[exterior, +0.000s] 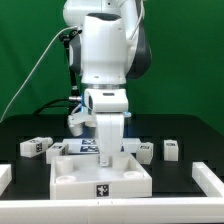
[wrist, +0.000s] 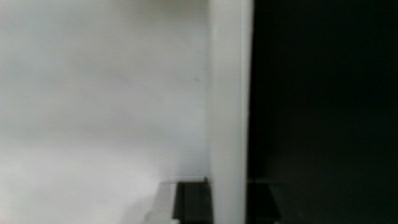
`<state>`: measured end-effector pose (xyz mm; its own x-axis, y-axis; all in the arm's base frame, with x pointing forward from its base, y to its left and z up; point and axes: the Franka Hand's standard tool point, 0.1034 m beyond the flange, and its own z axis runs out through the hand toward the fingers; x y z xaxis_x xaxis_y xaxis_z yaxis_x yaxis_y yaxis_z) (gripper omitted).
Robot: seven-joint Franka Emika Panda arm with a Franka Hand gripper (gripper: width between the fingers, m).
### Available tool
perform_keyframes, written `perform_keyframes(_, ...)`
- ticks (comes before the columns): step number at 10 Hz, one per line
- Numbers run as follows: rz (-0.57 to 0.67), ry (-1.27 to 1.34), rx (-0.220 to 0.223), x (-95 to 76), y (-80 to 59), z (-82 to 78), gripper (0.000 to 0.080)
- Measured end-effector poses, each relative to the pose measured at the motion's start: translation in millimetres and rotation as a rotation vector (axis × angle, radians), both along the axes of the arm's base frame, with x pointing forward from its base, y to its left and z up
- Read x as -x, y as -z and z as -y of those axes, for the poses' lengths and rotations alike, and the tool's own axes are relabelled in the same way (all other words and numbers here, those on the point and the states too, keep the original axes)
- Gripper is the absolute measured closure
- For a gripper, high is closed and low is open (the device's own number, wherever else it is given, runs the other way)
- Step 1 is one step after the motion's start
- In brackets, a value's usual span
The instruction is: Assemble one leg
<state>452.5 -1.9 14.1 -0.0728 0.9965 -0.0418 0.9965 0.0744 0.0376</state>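
My gripper (exterior: 108, 122) points straight down over the far side of the large white square piece (exterior: 100, 178). It is shut on the square piece's thin far rim. In the wrist view the rim (wrist: 228, 100) is a narrow white strip between my two dark fingers (wrist: 191, 203), with the gripper (wrist: 228, 203) closed on it. The white square piece (wrist: 98, 100) fills one side and the black table (wrist: 329, 100) the other.
Loose tagged legs lie on the black table: two at the exterior view's left (exterior: 35, 147) (exterior: 60, 150) and two at its right (exterior: 145, 150) (exterior: 170, 149). The marker board (exterior: 85, 146) lies behind the square piece. White blocks sit at the front corners (exterior: 6, 178) (exterior: 210, 178).
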Motion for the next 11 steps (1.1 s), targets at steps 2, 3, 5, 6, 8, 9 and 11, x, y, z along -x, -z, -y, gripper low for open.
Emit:
perform_keyframes(2,-0.03,0.022,0.021,-3.1,0.2,-18.2,0.0739)
perform_keyframes(3,-0.034,0.078,0.024,-5.0,2.3,-26.1,0.0739)
perform_keyframes(5,-0.032,0.109,0.02,-9.7,7.1,-38.5,0.0739)
perform_keyframes(6,-0.031,0.12,0.018,-10.0,7.2,-42.1,0.0739)
perform_keyframes(8,-0.031,0.119,0.018,-10.0,7.2,-42.0,0.0739)
perform_keyframes(9,-0.031,0.119,0.018,-10.0,7.2,-42.0,0.0739)
perform_keyframes(11,-0.026,0.102,0.01,-15.1,7.0,-53.7,0.0739)
